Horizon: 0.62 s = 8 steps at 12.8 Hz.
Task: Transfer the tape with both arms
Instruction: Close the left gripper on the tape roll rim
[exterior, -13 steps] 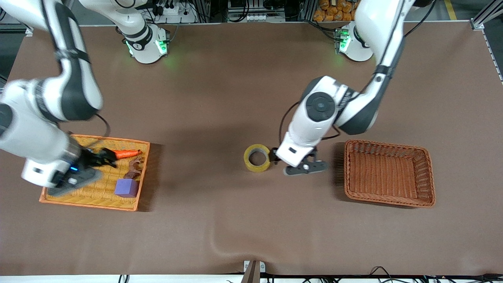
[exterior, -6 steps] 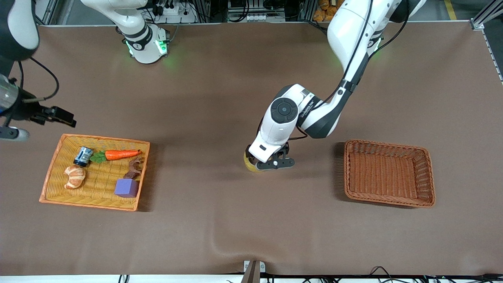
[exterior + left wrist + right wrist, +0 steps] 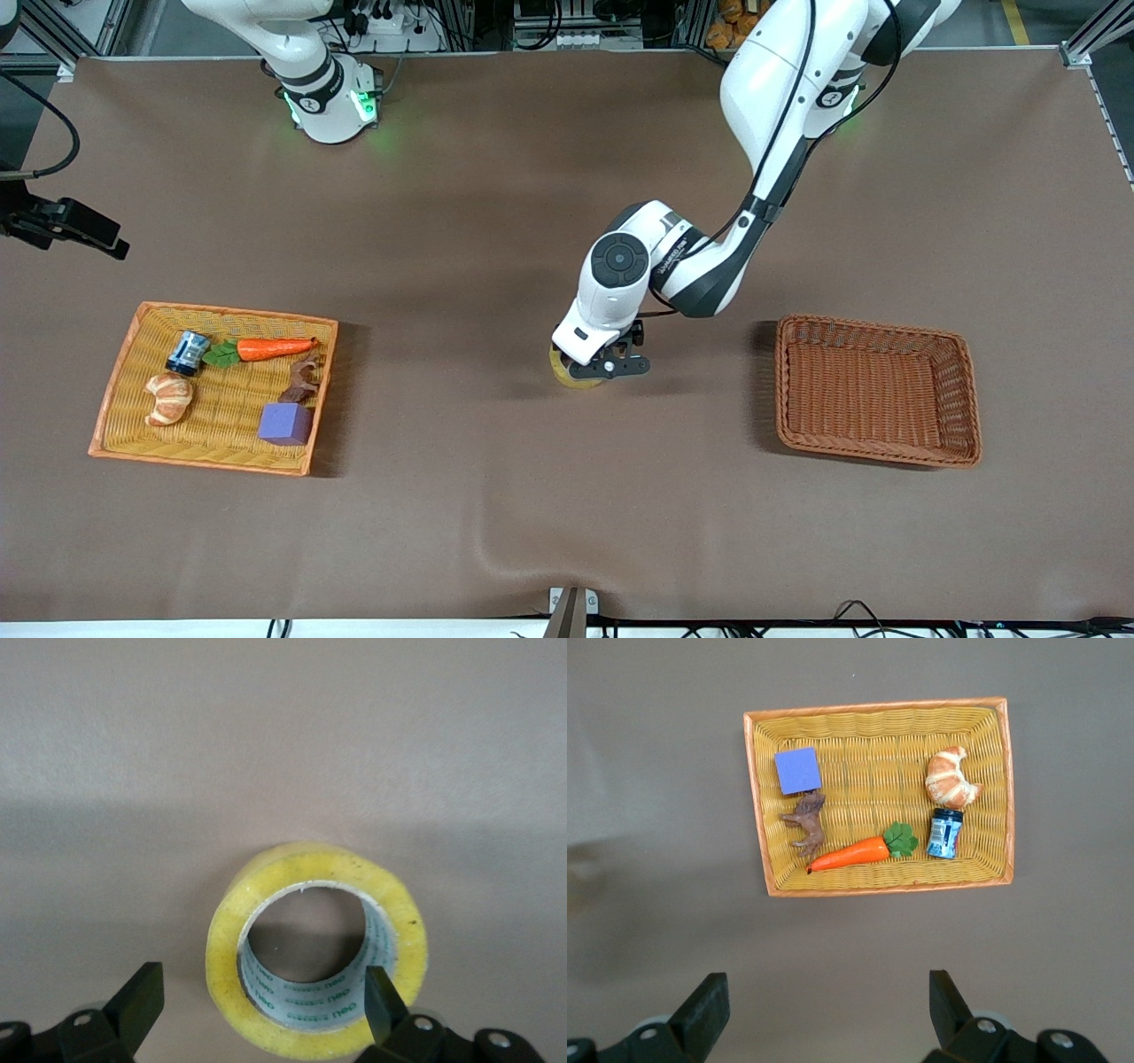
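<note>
The tape (image 3: 571,377), a yellowish roll with a grey-white core, lies flat mid-table, mostly hidden under my left gripper (image 3: 608,363). In the left wrist view the tape (image 3: 316,948) sits just below my open left gripper (image 3: 261,1005). One fingertip (image 3: 381,992) is over the ring's core and the other fingertip (image 3: 142,997) is outside the ring, so they straddle one wall without touching it. My right gripper (image 3: 66,227) is up at the right arm's end of the table. In the right wrist view my right gripper (image 3: 826,1010) is open and empty, high above the yellow tray (image 3: 877,886).
The yellow wicker tray (image 3: 120,372) holds a carrot (image 3: 275,348), a croissant (image 3: 168,397), a small can (image 3: 187,352), a brown animal figure (image 3: 301,381) and a purple cube (image 3: 285,424). A brown wicker basket (image 3: 877,452) stands at the left arm's end.
My left gripper moved from beside the tape to over it and came down toward one wall. My right arm lifted out of the yellow tray and drew back toward the table's edge.
</note>
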Each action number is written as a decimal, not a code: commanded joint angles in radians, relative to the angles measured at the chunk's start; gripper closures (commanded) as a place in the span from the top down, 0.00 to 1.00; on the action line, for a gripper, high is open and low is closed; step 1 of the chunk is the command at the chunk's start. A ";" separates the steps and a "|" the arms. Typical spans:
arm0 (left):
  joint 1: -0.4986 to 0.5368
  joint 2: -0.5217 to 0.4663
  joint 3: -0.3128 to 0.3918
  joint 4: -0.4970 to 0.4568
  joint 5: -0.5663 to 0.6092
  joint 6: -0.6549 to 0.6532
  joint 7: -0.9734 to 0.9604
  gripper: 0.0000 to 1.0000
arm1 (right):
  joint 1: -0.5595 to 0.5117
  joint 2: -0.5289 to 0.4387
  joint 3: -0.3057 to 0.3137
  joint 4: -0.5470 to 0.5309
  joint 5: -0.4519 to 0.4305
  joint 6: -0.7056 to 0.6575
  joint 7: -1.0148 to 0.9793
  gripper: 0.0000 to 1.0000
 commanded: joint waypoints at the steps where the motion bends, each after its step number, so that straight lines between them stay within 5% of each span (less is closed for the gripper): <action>1: -0.008 0.011 0.011 -0.004 0.028 0.004 -0.024 1.00 | -0.007 0.007 0.011 0.027 -0.005 -0.015 0.004 1.00; 5: -0.008 0.040 0.012 -0.001 0.029 0.004 -0.024 1.00 | -0.008 0.012 0.014 0.035 0.013 -0.038 0.003 1.00; 7: -0.011 0.058 0.012 0.002 0.029 0.007 -0.025 0.74 | 0.015 0.014 0.023 0.035 -0.008 -0.040 0.006 1.00; 8: -0.011 0.065 0.012 0.002 0.029 0.008 -0.025 0.49 | 0.027 0.014 0.026 0.035 -0.025 -0.040 0.010 1.00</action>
